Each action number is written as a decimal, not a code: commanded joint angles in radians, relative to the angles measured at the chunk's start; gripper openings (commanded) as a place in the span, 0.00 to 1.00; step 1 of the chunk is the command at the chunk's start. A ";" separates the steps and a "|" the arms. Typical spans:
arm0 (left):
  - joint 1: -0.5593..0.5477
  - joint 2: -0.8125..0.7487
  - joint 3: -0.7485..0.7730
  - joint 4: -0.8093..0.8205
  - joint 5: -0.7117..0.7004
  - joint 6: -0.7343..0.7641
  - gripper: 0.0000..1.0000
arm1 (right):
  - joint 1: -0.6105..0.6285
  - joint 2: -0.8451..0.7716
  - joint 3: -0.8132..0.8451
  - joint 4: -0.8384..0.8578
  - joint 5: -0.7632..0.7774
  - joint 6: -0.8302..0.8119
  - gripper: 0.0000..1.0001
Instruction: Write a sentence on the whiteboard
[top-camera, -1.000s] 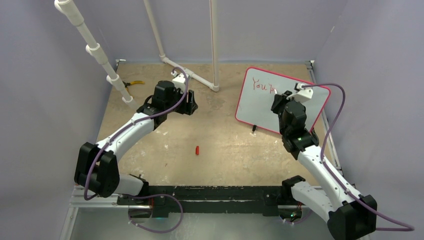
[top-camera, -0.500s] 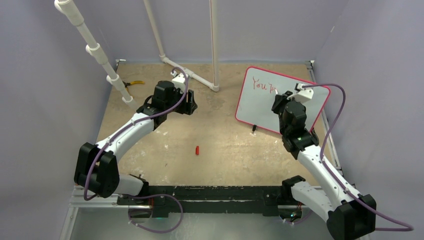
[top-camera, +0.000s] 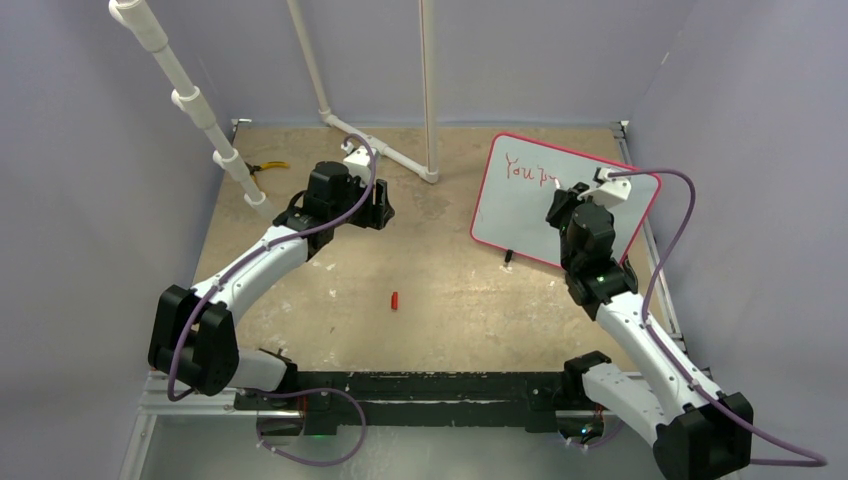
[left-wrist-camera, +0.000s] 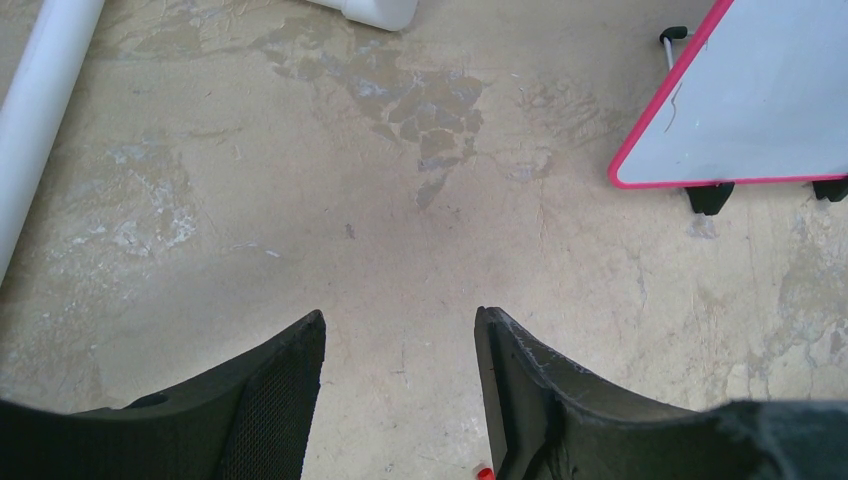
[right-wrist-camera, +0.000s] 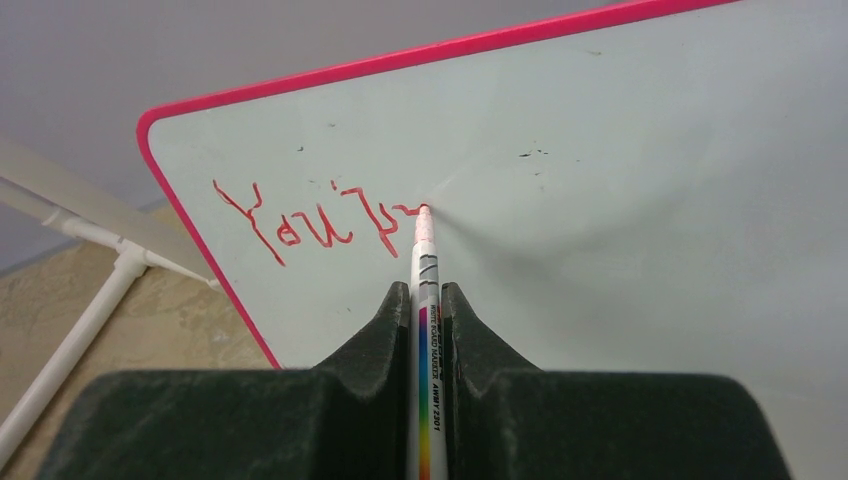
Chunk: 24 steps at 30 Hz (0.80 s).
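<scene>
Reading "You'r" — red sentence (right-wrist-camera: 318, 228) — whiteboard (right-wrist-camera: 620, 150)

The counter (top-camera: 450, 290) is bare through the middle, save a red cap (top-camera: 394, 300). On the far right the whiteboard (top-camera: 520, 200) stands across the way, the right hand (right-wrist-camera: 422, 290) pinching a marker (right-wrist-camera: 424, 250) against its face. White pipes (top-camera: 428, 90) block the far middle; a slanted pipe (top-camera: 195, 105), pliers (top-camera: 268, 166) beside it, hems in the far left.

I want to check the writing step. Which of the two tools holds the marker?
The right tool, shut on the white marker, whose tip touches the whiteboard at the end of the red lettering. The left tool is open and empty.
</scene>
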 joint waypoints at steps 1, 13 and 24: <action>-0.002 -0.035 -0.011 0.032 -0.007 0.005 0.56 | -0.011 -0.011 0.014 0.017 0.039 -0.003 0.00; -0.002 -0.034 -0.011 0.033 -0.009 0.005 0.56 | -0.013 0.004 0.030 0.069 0.000 -0.035 0.00; -0.002 -0.035 -0.012 0.034 -0.009 0.005 0.56 | -0.013 0.028 0.031 0.079 -0.062 -0.050 0.00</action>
